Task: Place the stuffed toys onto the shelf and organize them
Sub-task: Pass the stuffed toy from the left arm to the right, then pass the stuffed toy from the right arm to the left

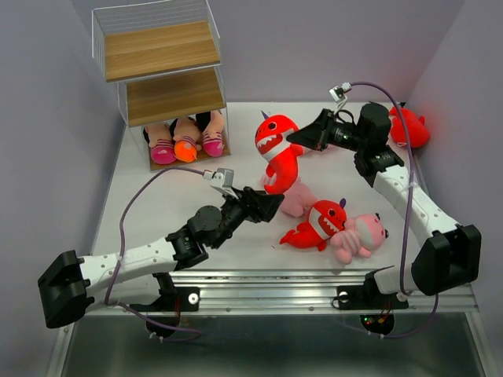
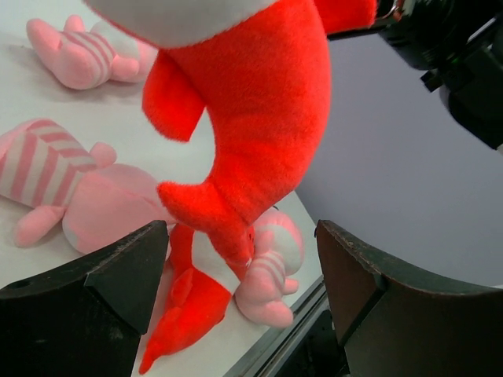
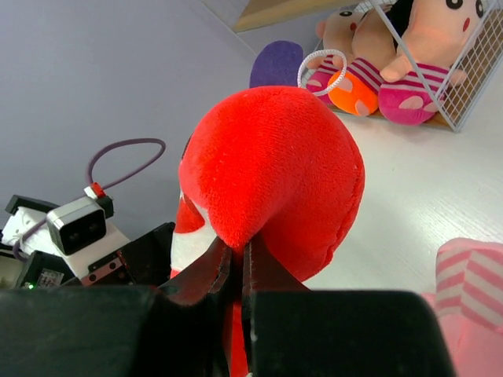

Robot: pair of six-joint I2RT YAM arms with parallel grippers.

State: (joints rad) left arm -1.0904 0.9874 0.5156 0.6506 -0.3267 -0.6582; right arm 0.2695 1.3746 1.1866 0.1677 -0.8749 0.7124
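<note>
While plush lies scattered over the white table (image 1: pixel 157 212), the shelf (image 1: pixel 161 49) stands at its far left corner. 3 dolls (image 1: pixel 185 140) sit side by side on the lowest tier, and the 2 boards above show only wood. Between my 2 arms hangs 1 red shark (image 1: pixel 277 153), upright, teeth toward the shelf, its tail dangling just above a pink striped animal (image 1: pixel 297 198). A second shark (image 1: pixel 318 224) lies near the front edge, touching another pink animal (image 1: pixel 360 236). A third shark (image 1: pixel 410 129) rests at the far right, behind my right arm. My right gripper (image 3: pixel 236 263) is clamped shut on a fold of red plush at the back of the hanging shark's head and carries its whole weight. My left gripper (image 1: pixel 271 206) sits low beside the tail with its jaws spread wide. In the left wrist view the fingers (image 2: pixel 118 275) flank the tail, and I cannot tell whether either one touches it. I judge this to be a handover, since the dolls look sorted, the sharks come next, and the shelf is on my left side. The next move calls for my left jaws to close squarely on the tail or lower body. My right jaws should let go only once that grip is firm. The soft plush may slip or sag, so a deep bite seems wise.
</note>
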